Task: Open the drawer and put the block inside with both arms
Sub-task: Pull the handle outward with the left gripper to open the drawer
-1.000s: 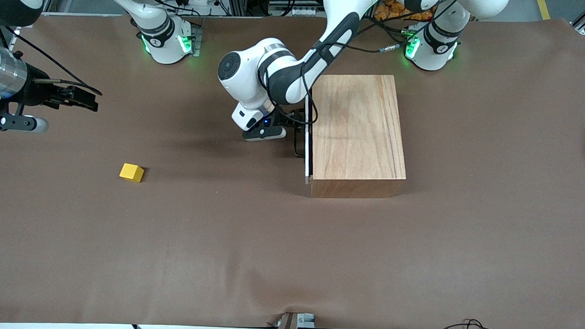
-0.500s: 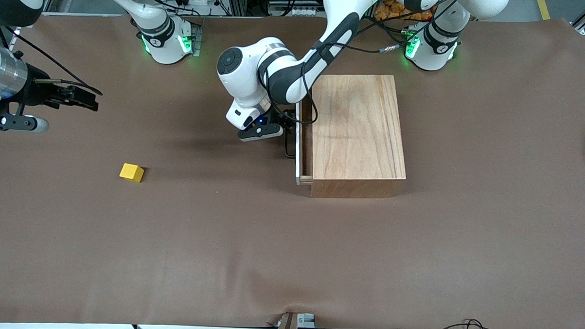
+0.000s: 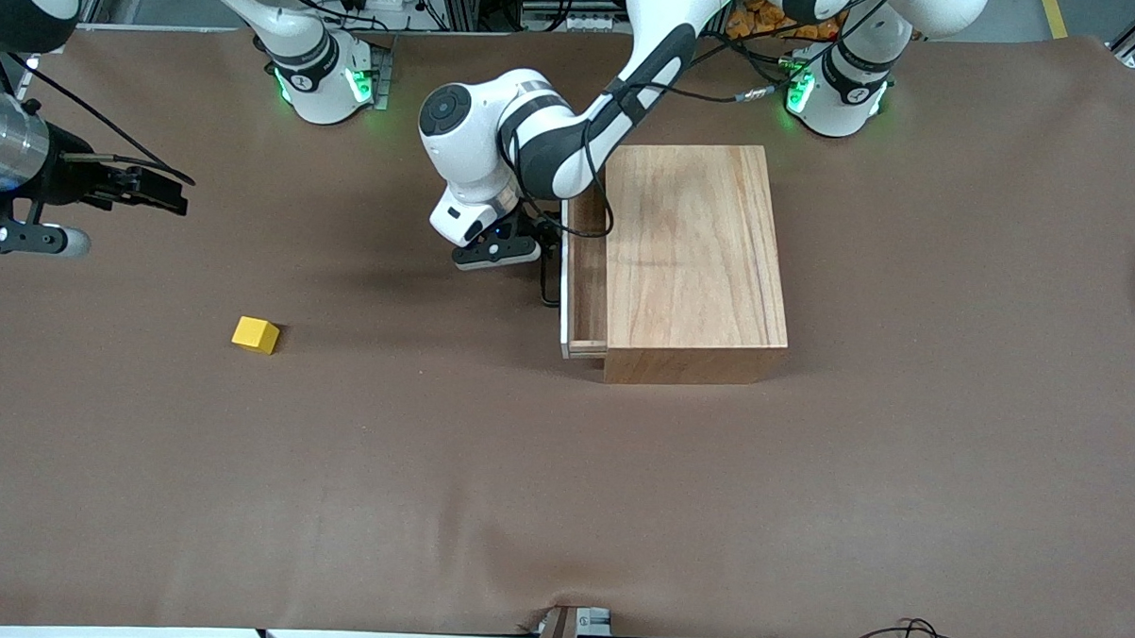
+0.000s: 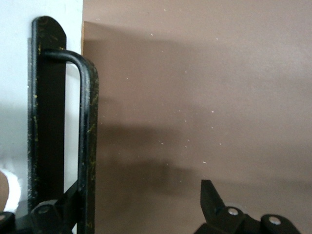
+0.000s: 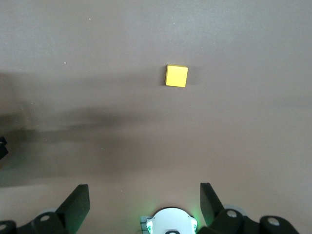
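The left tool (image 3: 538, 249) hooked one finger inside the drawer (image 3: 583, 272) handle (image 4: 87, 141), spread apart, while the open right tool (image 5: 145, 204) waited above the block (image 5: 176, 76).

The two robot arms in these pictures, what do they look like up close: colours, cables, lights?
Both are glossy white jointed arms with black joint bands. The left arm carries loose black cables along it, and a small blue light glows at its wrist. Each round base is lit green. The right arm shows a silver metal cuff ahead of its black two-finger gripper. The left gripper is black too.
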`<state>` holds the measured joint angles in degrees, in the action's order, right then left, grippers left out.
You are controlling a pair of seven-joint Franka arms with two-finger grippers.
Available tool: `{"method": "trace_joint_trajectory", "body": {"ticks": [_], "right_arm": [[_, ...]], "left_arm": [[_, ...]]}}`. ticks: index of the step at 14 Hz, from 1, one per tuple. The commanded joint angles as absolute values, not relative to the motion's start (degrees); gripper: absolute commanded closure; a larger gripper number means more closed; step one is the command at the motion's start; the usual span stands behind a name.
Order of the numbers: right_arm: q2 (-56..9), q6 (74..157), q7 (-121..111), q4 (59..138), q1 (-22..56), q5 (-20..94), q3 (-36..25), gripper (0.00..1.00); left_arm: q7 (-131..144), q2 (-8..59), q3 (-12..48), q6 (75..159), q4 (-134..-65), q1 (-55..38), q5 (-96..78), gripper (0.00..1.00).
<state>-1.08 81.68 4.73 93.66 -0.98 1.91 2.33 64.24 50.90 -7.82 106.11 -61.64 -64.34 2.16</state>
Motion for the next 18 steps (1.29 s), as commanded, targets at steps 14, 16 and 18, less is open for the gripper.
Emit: {"method": "trace_joint_trajectory", "body": {"ticks": [14,16,18], "right_arm": [[-11.14,98.41,4.92,94.22,-6.49,1.32,2.81,0.00],[-12.74,102.20,4.92,95.70,-7.99,1.32,2.81,0.00],[-12.48,106.50,4.83,101.31,-7.91,1.32,2.81,0.00]], "left_arm": [[63.46,50.45,-6.94,108.72,-60.56,-65.65,1.58,0.00],[63.11,50.45,-6.86,108.89,-60.56,-65.74,1.67,0.00],[63.89,50.45,-6.85,109.86,-60.56,-66.26,1.67,0.00]]}}
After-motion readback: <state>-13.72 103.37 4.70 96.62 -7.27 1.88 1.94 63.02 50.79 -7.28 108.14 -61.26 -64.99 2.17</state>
